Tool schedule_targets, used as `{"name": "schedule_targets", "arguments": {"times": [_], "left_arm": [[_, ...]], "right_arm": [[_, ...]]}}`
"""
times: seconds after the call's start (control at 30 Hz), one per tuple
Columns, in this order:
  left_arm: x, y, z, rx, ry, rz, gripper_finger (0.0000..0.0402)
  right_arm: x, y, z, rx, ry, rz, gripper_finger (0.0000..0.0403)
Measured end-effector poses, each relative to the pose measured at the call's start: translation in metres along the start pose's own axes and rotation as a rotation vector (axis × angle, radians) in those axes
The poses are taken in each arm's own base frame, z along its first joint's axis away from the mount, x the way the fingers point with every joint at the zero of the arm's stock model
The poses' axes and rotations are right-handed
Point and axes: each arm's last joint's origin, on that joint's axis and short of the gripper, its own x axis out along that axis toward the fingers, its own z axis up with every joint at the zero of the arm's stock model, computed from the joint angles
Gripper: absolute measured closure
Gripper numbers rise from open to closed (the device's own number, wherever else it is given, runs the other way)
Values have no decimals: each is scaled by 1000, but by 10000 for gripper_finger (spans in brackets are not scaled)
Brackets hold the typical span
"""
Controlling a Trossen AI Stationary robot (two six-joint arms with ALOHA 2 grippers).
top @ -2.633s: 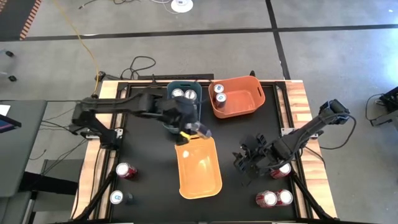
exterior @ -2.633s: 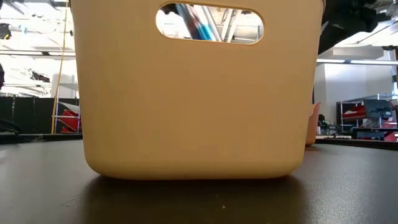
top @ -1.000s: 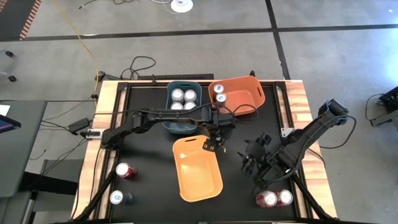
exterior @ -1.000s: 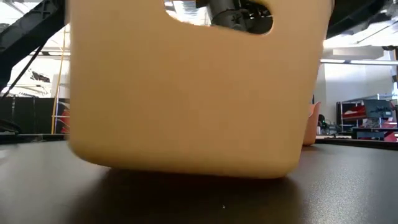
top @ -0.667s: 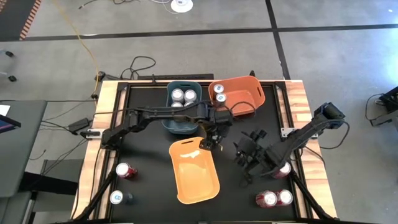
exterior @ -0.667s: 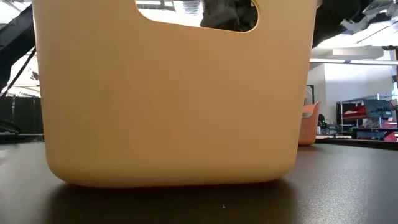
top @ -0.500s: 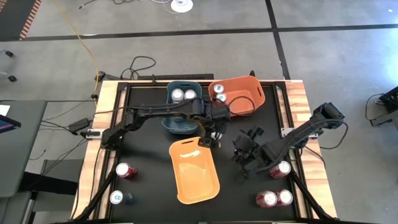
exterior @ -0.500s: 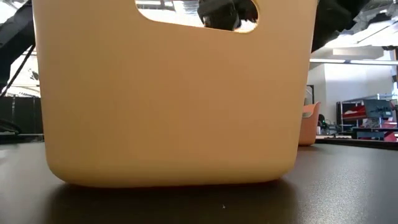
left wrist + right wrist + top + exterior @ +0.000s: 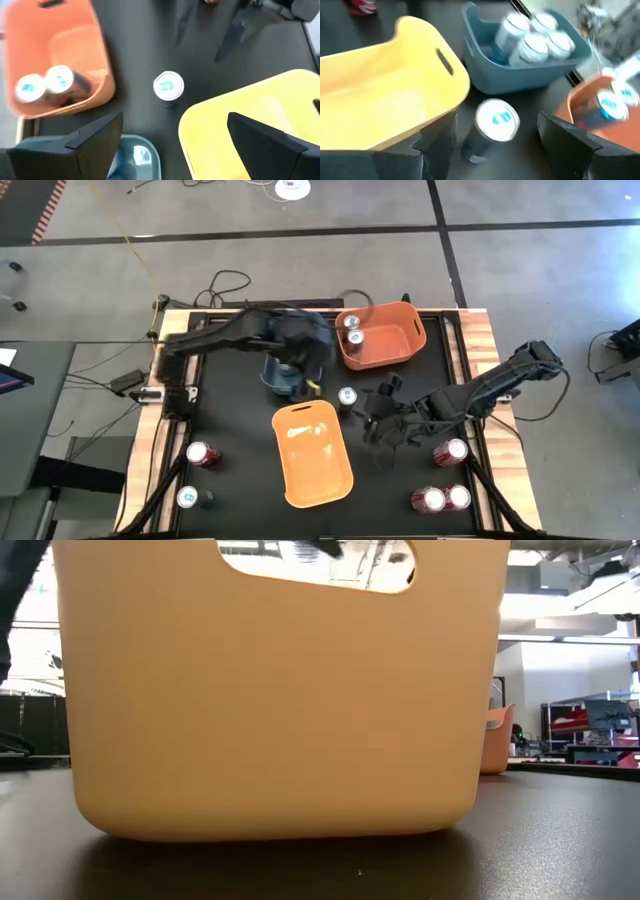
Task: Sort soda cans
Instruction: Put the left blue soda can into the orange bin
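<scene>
One soda can [image 9: 347, 397], silver-topped with a blue mark, stands upright on the black table between the yellow bin [image 9: 315, 455] and the orange bin [image 9: 380, 335]. My right gripper [image 9: 372, 412] is open just to the can's right. In its wrist view the can [image 9: 492, 127] stands ahead between the two fingers, apart from both. My left gripper [image 9: 303, 373] hangs open and empty above the blue bin [image 9: 280, 375]; it looks down on the can [image 9: 168, 87]. Several cans [image 9: 530, 40] stand in the blue bin, and two cans [image 9: 352, 330] stand in the orange bin.
Red cans stand at the left [image 9: 203, 453] and at the near right [image 9: 450, 451], [image 9: 432, 500], [image 9: 458, 497]. A white-and-blue can [image 9: 188, 498] stands at the near left corner. The yellow bin [image 9: 280, 690] fills the low view.
My left gripper has let go of the upright can and has risen and drawn back toward the far left, over the blue bin. The bin, tilted a second ago, now sits flat. My right gripper has moved left toward the upright can, which now shows.
</scene>
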Motion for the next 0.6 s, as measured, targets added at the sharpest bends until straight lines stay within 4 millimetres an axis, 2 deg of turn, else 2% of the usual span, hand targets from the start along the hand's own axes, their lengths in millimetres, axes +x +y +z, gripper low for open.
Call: {"name": "schedule_targets", "arguments": {"times": [0.13, 0.3, 0.4, 0.6], "left_arm": [[-25, -12, -19, -50, -61, 105, 46], [-37, -28, -60, -153, -128, 167, 46], [-38, -41, -89, -203, -200, 177, 46], [-27, -68, -142, -283, -345, 113, 46]], "right_arm": [[1, -1, 1, -65, -6, -11, 112], [16, -8, -6, -54, 61, 55, 112], [27, -15, -14, -30, 88, 119, 112], [25, -37, -9, 56, 25, 180, 112]]}}
